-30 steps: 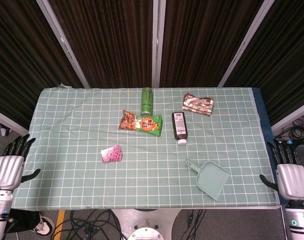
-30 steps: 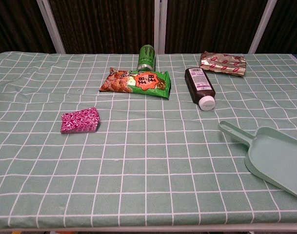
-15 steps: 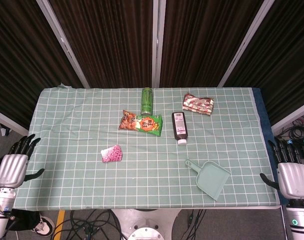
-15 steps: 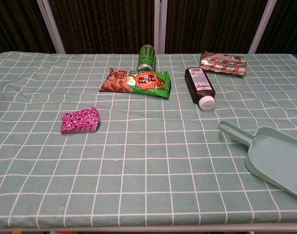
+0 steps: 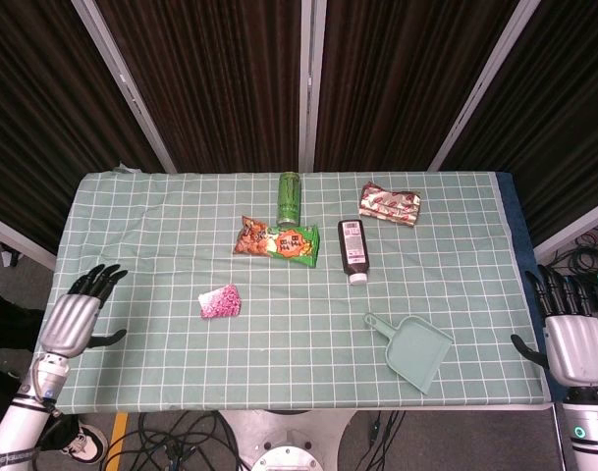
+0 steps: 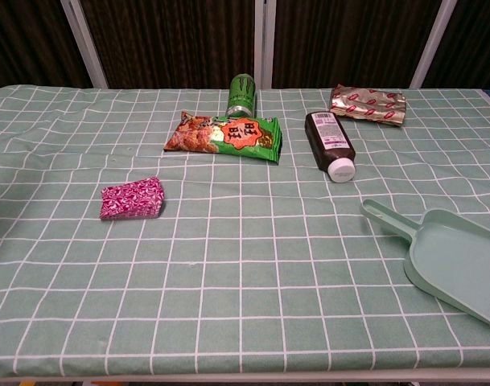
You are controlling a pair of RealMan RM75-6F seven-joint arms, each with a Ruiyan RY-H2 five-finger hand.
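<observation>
— Two hands, both empty: my left hand [image 5: 75, 316] now sits over the near-left corner of the green checked tablecloth [image 5: 141, 245], fingers spread and holding nothing. A second ago it hung higher and further out, off the table's left edge.

— And the right?

— My right hand [image 5: 571, 343] stands just off the table's right edge, fingers apart and pointing up, nothing in it. It has barely shifted. The chest view shows neither hand.

— What lies closest to the left hand?

— The pink packet [image 5: 220, 301], flat on the cloth and apart from the hand, untouched where it lay a second ago. Beyond it lie the orange-and-green snack bag [image 5: 277, 240] and the green can [image 5: 290, 197] on its side just behind it.

— Anything else shifted?

— No. The dark bottle [image 5: 353, 249] lies on its side, cap toward me, the foil wrapper [image 5: 389, 204] is at the far right, and the mint dustpan [image 5: 413, 350] lies nearest my right hand. I judge the left arm has only begun its approach; no contact yet.
</observation>
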